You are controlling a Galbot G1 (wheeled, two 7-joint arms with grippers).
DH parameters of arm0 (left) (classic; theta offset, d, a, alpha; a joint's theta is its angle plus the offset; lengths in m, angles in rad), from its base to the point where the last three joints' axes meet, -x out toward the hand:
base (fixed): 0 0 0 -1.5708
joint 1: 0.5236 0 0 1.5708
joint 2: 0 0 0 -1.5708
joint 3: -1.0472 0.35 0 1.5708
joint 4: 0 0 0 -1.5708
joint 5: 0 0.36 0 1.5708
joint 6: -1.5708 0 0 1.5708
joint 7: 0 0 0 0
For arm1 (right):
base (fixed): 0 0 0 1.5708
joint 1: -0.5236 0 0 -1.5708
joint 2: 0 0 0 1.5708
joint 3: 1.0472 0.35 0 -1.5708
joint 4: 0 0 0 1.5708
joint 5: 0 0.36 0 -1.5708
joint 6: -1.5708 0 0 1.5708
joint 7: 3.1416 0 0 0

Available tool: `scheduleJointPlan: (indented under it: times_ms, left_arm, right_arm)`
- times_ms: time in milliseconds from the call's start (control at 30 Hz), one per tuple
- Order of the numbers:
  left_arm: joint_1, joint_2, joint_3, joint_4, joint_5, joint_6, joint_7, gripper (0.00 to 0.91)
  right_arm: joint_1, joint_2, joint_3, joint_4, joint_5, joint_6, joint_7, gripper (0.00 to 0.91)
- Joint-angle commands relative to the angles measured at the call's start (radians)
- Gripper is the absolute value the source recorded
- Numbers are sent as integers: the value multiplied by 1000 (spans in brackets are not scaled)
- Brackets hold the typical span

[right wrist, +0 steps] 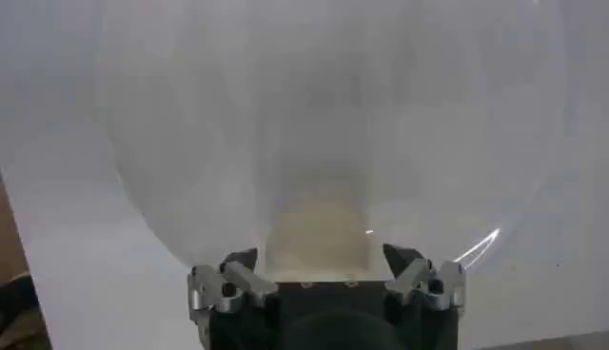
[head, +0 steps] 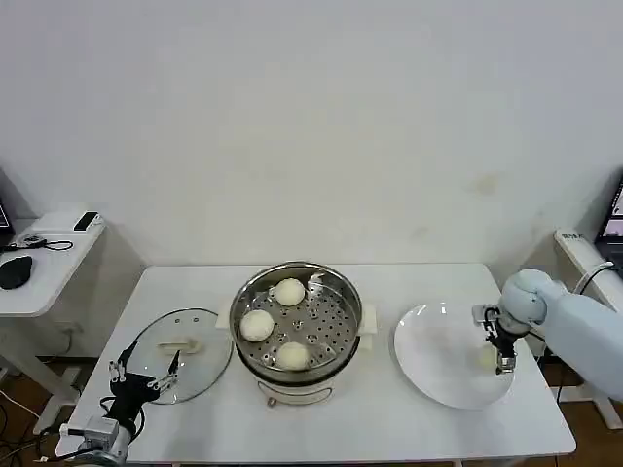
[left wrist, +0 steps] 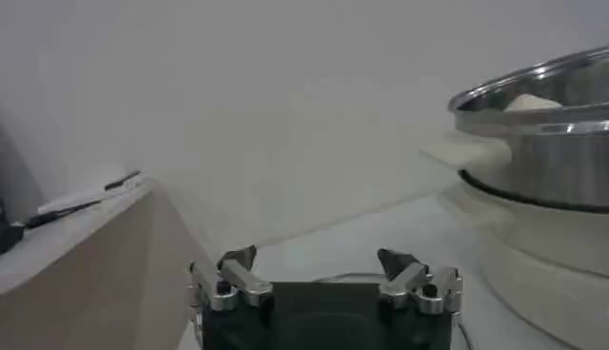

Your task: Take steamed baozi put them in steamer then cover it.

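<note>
Three steamed baozi (head: 289,291) (head: 257,325) (head: 292,355) lie on the perforated tray of the steel steamer (head: 346,336) at the table's middle. A fourth baozi (head: 486,358) lies at the right side of the white plate (head: 433,355). My right gripper (head: 502,356) is down at this bun. In the right wrist view its fingers stand open on either side of the cream baozi (right wrist: 319,228), over the plate (right wrist: 285,114). The glass cover (head: 200,370) lies flat to the left of the steamer. My left gripper (head: 146,377) hovers open at the cover's near-left edge, holding nothing.
A side desk (head: 44,277) with a mouse and a small device stands to the far left. From the left wrist, the steamer (left wrist: 542,133) rises to the right of the left gripper (left wrist: 319,262), with one bun (left wrist: 528,102) showing above its rim. The plate reaches close to the table's right edge.
</note>
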Motion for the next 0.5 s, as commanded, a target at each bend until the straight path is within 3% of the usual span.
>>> scheduleJointPlan:
  times_ms: [33, 67, 167, 500]
  left_arm:
    - [0, 0, 0, 1, 0, -1, 0, 907]
    - [0, 0, 0, 1, 0, -1, 0, 907]
    - [-2, 0, 1, 2, 0, -1, 0, 907]
    - [-4, -1, 3, 4, 1, -1, 0, 907]
  right_arm:
    - [-6, 7, 2, -17, -8, 0, 8, 907]
    - [-7, 8, 2, -19, -6, 0, 14, 836]
    - [-8, 11, 1, -27, 0, -2, 22, 736]
    - [-1, 8, 3, -24, 19, -7, 21, 685]
